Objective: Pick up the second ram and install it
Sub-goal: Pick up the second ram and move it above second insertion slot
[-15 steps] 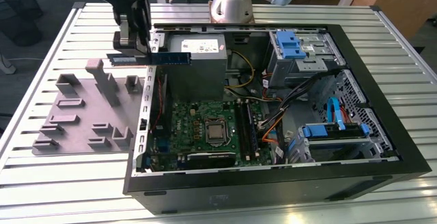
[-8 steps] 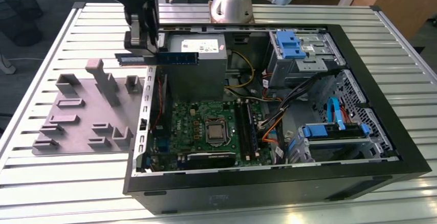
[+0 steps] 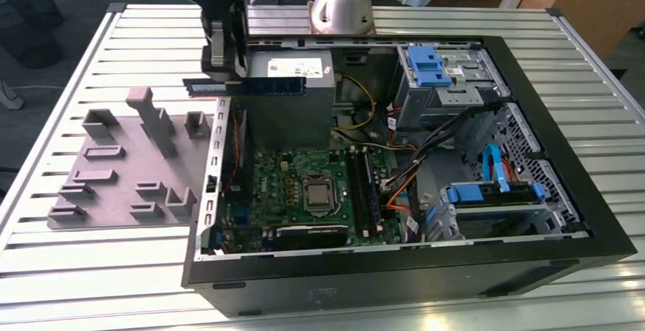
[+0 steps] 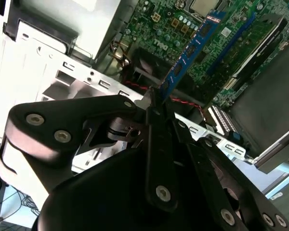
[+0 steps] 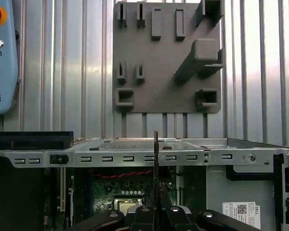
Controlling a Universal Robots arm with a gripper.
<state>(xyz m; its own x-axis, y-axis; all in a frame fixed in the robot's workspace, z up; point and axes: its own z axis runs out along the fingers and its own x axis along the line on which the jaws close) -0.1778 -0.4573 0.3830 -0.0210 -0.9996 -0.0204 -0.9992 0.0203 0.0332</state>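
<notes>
While the claw (image 3: 223, 74) grips the second ram (image 3: 252, 85) near its middle, the stick hangs level in the air at about ten o'clock of the open computer case (image 3: 403, 278) in the exterior view. Its longer end points toward three o'clock, across the face of the grey power supply (image 3: 292, 112). It is well clear of the motherboard (image 3: 277, 180) and sits in no slot.

In the second wrist view the black claw (image 4: 156, 103) is clenched on the blue stick (image 4: 190, 50), which reaches out over the green motherboard (image 4: 168, 24). In the first wrist view the second ram (image 5: 156, 154) shows edge-on as a thin dark line rising from the claw (image 5: 156, 214) across the case's slotted metal wall (image 5: 111, 157).

The case lies on its side on the ribbed tabletop (image 3: 101, 270). Inside it:
- The power supply is at eleven o'clock.
- A drive cage (image 3: 443, 81) with blue latches is at one o'clock.
- A second cage (image 3: 499, 199) is at four o'clock, with a blue cable (image 3: 494, 166) just above it.
- The motherboard is at seven o'clock, with the processor socket (image 3: 317, 193) in its middle.
- Loose wires (image 3: 424, 146) run between the cages and the board.

At nine o'clock of the case, a grey fixture plate (image 3: 111, 187) with raised holders lies flat on the tabletop.
</notes>
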